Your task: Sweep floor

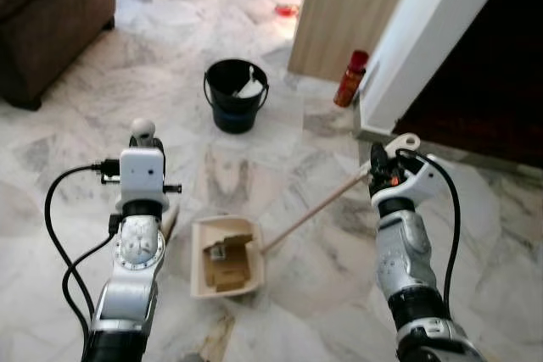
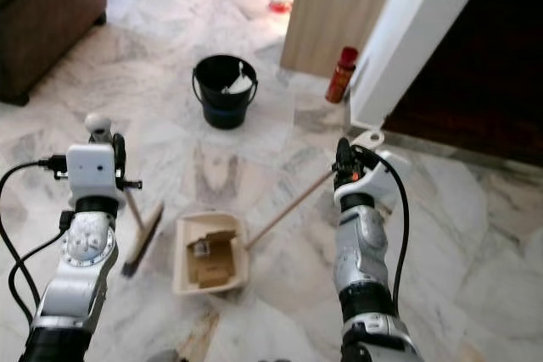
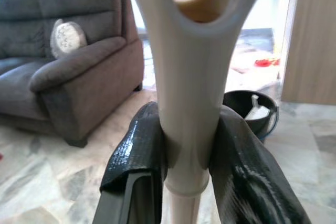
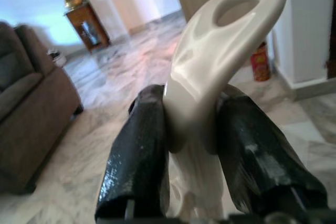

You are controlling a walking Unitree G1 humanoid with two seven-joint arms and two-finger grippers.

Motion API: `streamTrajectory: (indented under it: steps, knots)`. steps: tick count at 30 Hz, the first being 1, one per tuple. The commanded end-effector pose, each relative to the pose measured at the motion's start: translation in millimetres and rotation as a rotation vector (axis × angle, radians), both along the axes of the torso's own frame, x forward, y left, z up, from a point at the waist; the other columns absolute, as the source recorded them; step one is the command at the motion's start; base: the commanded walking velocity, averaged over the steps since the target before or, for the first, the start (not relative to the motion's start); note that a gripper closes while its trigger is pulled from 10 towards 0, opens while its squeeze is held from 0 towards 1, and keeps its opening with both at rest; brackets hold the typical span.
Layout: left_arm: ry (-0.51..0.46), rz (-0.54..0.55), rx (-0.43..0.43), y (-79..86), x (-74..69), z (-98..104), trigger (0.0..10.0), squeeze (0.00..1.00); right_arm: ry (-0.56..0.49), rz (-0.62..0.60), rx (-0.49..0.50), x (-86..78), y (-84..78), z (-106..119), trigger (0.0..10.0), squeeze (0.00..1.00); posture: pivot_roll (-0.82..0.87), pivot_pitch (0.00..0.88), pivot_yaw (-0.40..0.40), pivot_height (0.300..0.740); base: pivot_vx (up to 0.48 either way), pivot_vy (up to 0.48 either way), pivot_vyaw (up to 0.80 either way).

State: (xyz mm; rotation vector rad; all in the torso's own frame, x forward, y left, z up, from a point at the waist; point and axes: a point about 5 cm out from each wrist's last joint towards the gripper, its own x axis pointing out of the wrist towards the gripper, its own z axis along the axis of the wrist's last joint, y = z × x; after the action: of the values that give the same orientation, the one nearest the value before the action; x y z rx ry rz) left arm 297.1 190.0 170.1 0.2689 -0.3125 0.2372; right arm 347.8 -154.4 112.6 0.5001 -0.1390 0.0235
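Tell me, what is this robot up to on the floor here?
It is sweeping. The left gripper holds the broom handle, its brush on the marble floor beside the dustpan. The right gripper holds the dustpan handle. Brown cardboard scraps already lie in the pan. A black bucket stands further ahead.

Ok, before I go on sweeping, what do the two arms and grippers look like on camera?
Both arms are silver metal with black joint bands. The left arm has a white box at the wrist and looping black cables; the right arm has one black cable. Each gripper has two glossy black fingers.
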Motion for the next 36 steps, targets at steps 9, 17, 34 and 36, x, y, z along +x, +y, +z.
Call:
streamTrajectory:
  steps: [9,17,34,36]
  knots:
    - [-0.069,-0.007,0.027,-4.1,-1.6,15,10.0,0.0,-0.041,-0.031,0.032,3.1,-8.8,11,10.0,0.0,0.12,0.149,-0.125,0.74,0.27,0.0,-0.34]
    - [-0.073,0.001,0.03,-3.3,-2.3,15,10.0,0.0,-0.037,-0.02,0.048,2.9,-1.9,11,10.0,0.0,0.13,0.143,-0.126,0.74,0.272,0.0,0.0]
    - [-0.079,-0.004,0.033,-4.0,-2.4,16,10.0,0.0,-0.017,-0.004,0.054,3.2,6.9,9,10.0,0.0,0.13,0.108,-0.118,0.74,0.278,0.0,0.0]
    - [-0.08,-0.006,0.032,-4.2,-2.2,16,10.0,0.0,-0.022,-0.004,0.05,3.4,7.2,10,10.0,0.0,0.13,0.105,-0.119,0.74,0.285,0.0,0.0]
